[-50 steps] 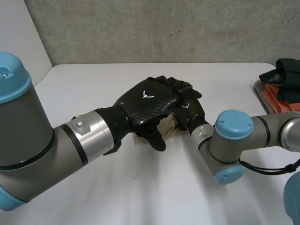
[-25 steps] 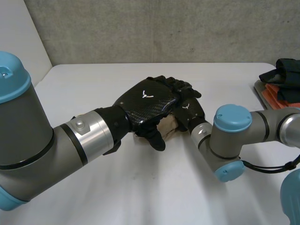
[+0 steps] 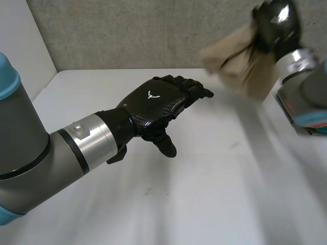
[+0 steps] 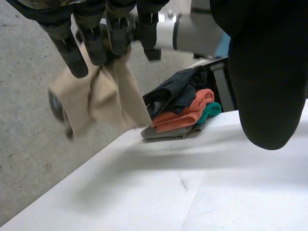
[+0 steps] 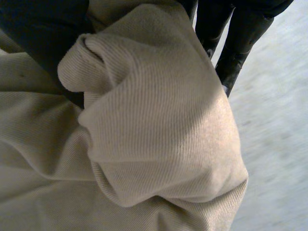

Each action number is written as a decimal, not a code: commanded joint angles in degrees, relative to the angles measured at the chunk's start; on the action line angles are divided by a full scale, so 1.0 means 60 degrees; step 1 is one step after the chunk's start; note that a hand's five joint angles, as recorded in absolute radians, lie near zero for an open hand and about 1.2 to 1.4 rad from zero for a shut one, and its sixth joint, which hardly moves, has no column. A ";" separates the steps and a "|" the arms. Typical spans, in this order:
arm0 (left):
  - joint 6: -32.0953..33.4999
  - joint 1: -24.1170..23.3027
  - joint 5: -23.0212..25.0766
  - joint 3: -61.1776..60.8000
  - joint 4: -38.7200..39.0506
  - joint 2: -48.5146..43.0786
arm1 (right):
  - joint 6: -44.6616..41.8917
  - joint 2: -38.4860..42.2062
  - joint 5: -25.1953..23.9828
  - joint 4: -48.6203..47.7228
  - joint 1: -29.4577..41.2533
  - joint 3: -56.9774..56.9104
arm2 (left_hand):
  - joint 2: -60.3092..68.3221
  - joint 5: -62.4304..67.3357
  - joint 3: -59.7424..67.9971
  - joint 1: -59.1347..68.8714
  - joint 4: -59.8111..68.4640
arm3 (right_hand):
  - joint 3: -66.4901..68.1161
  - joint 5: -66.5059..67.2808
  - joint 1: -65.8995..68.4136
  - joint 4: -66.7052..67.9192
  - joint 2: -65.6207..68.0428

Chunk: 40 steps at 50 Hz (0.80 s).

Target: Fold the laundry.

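Your right hand holds the beige cloth high above the far right side of the white table, in front of the grey concrete wall. In the right wrist view the cloth is bunched into 1 thick, ribbed wad against the palm, with more folds spilling out beside it. The dark fingers curl down along 1 side of the wad and another dark part of the hand presses into it from the other side, so the grasp is closed round the fabric. In the head view the rest of the cloth hangs loose below the hand, clear of the tabletop.

Your left hand hovers palm-down over the middle of the table, well apart from the cloth. Its fingers reach forward, loosely straight and close together, with the thumb hanging down; they hold nothing and touch nothing. In the left wrist view the beige cloth dangles in the air beyond those fingertips, not between them.

Near the table's right edge sits a stack of clothes: a dark, rumpled piece on top, then orange, teal and grey layers. The 2 hands are well apart.
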 commanded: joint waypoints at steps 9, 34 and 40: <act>-0.0231 -0.0025 -0.0002 -0.0015 0.0001 0.0017 | 0.1752 0.0185 -0.2287 0.0445 -0.3590 -0.2296 | -0.0094 -0.0245 -0.0169 0.0047 -0.0083 | 0.2272 0.2837 0.4355 0.1926 0.2072; -0.0231 -0.0055 -0.0002 -0.0030 0.0001 0.0017 | 0.2983 0.2236 -0.5936 -0.0976 -0.7048 -0.0025 | -0.0066 -0.0217 -0.0141 0.0075 -0.0055 | 0.2272 0.2837 0.4355 0.1926 0.2072; -0.0231 -0.0084 -0.0002 -0.0044 0.0001 0.0017 | 0.3027 0.2339 -0.5907 -0.0976 -0.7034 -0.0142 | -0.0066 -0.0217 -0.0141 0.0075 -0.0055 | 0.2272 0.2837 0.4355 0.1926 0.2072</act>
